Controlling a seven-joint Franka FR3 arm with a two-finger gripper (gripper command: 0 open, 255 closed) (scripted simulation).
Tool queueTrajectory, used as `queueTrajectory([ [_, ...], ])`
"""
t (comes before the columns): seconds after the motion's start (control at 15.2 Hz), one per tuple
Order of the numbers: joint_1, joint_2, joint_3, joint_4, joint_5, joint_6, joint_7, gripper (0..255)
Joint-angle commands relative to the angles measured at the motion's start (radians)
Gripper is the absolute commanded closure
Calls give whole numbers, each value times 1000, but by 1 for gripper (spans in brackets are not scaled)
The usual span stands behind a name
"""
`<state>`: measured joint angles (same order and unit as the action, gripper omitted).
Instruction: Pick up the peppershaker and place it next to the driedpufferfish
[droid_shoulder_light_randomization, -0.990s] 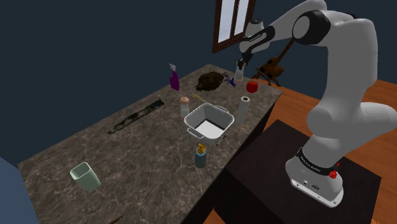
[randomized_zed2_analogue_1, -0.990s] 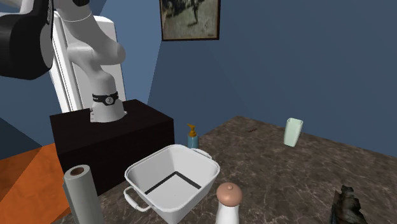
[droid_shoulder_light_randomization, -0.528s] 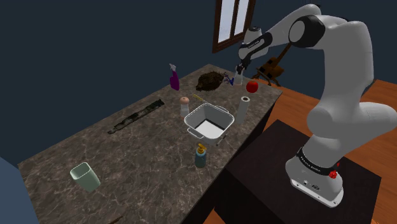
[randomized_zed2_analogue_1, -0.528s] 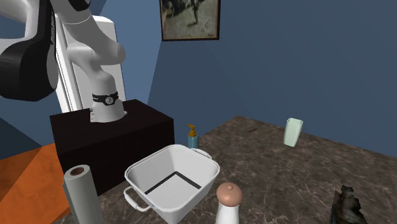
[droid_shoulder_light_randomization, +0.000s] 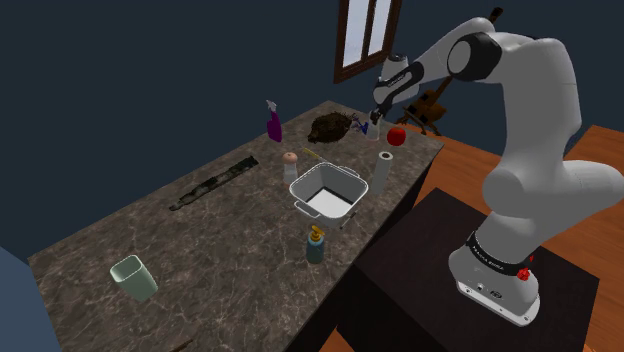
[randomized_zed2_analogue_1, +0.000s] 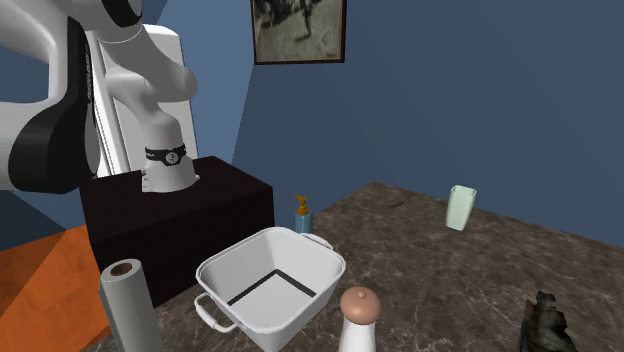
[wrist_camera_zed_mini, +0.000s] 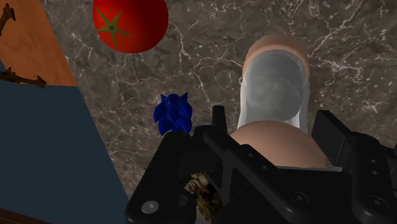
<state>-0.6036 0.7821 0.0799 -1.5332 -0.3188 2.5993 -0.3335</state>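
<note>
well out from the fingers (wrist_camera_zed_mini: 331, 130), across the dark marbled tabletop (droid_shoulder_light_randomization: 200, 235), a second tan-topped white shaker (droid_shoulder_light_randomization: 291, 161) stands just beside the white square tub (droid_shoulder_light_randomization: 326, 190); it is a look-alike, not the one in hand. nearer the fingers lies the lumpy brown dried pufferfish (droid_shoulder_light_randomization: 330, 127), which the load must end up beside. between it and the fingers sits a small spiky blue object (wrist_camera_zed_mini: 172, 113), close off one finger's outer side. the all-black two-finger gripper (wrist_camera_zed_mini: 275, 119) hangs over the table's far end, its fingers clamped on the cloudy white, tan-ended pepper shaker (wrist_camera_zed_mini: 275, 79), one finger on each flank of its body. the shaker runs upright along the fingers, which i judge suits setting it down standing, and it seems to hang clear of the marble, ready to travel. past the fingers, away from the pufferfish, rests a round red tomato (wrist_camera_zed_mini: 130, 22) with a green star stalk. the carry toward the pufferfish looks like the step in hand; the blue object crowds that gap, so the drop spot wants care.
</note>
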Motion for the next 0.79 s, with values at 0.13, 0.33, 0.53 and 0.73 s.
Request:
queueTrajectory([
  [0.13, 5, 38, -8, 10, -7, 29, 9, 255],
  [0.33, 9, 69, -15, 20, -12, 50, 16, 255],
  [0.53, 13, 100, -21, 31, -16, 70, 22, 255],
  [0.73, 17, 132, -28, 45, -20, 89, 28, 255],
])
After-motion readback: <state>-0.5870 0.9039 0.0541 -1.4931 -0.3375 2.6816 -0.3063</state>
